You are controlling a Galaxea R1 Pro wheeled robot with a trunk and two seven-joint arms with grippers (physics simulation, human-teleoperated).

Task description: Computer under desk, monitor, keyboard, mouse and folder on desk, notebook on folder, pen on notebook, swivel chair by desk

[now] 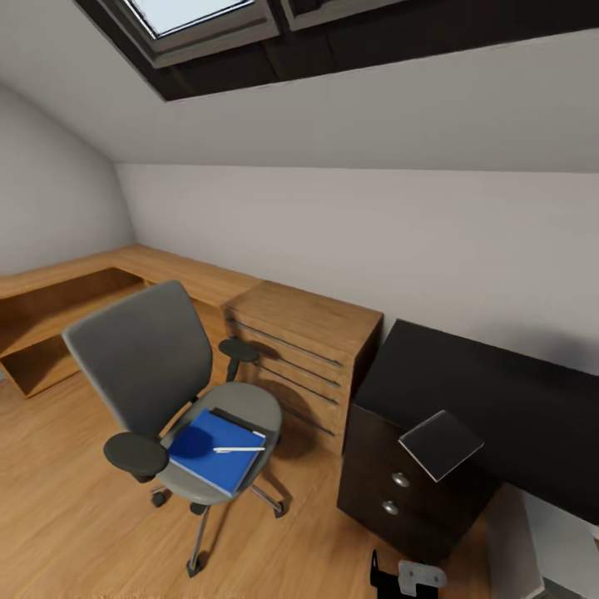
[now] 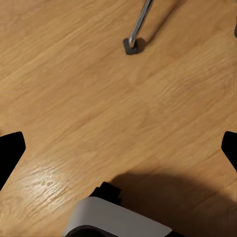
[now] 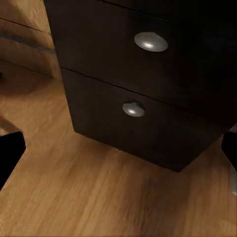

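My head camera looks down over swivel chair and desk; right wrist closes on the desk's drawers, left faces floor.

You find no readable text here | the folder, the notebook and the desk drawer fronts bear no label, brand or number | the swivel chair carries no sign you can read.
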